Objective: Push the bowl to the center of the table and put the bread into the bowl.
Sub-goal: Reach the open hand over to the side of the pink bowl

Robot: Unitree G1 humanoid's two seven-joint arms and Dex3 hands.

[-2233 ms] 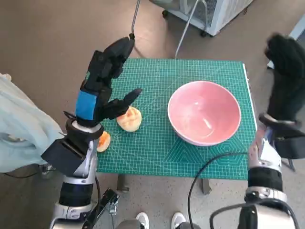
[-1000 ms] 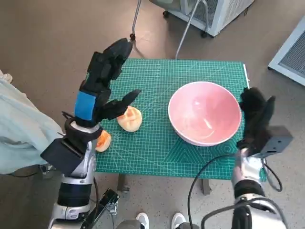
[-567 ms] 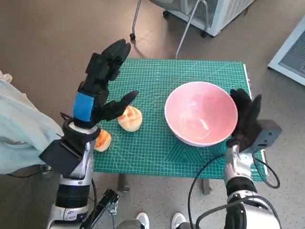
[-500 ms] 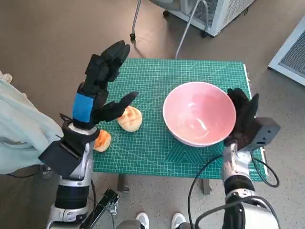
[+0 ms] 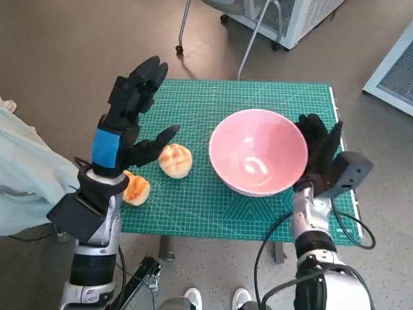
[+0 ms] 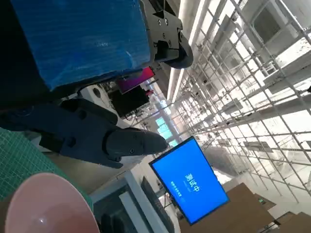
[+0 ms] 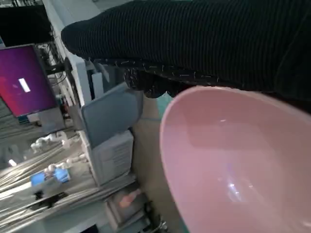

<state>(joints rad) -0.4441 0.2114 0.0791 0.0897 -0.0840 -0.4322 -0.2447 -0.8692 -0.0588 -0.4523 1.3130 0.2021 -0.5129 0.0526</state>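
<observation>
In the head view the pink bowl (image 5: pixel 258 152) stands on the green cutting mat (image 5: pixel 213 213) that covers the table, a little right of the mat's middle; the right hand (image 5: pixel 317 150) in its black glove lies flat against the bowl's right outer wall, fingers spread and upright, touching the rim and holding nothing; the round bread roll (image 5: pixel 175 160) lies on the mat left of the bowl, apart from it; a second, orange-tinted piece of bread (image 5: pixel 135 189) lies near the mat's left edge, partly behind the left wrist; the left hand (image 5: pixel 126 119) hovers above the mat's left part, fingers spread wide and empty, its thumb reaching toward the roll, though whether it touches cannot be told; pale cloth (image 5: pixel 26 174) shows at the far left, and a white cabinet (image 5: pixel 290 16) stands on the floor beyond the table.

In the left wrist view the blue-taped back of the left hand (image 6: pixel 82 43) fills one corner; a black finger (image 6: pixel 97 138) juts out with nothing in it; part of the bowl's rim (image 6: pixel 46 204) and a strip of mat (image 6: pixel 14 155) show; a blue screen (image 6: pixel 189 179) hangs beyond.

In the right wrist view the knitted glove (image 7: pixel 194 43) lies against the bowl's (image 7: pixel 233 165) rim; the fingers themselves hardly show; a magenta screen (image 7: pixel 26 82) glows in the background.
</observation>
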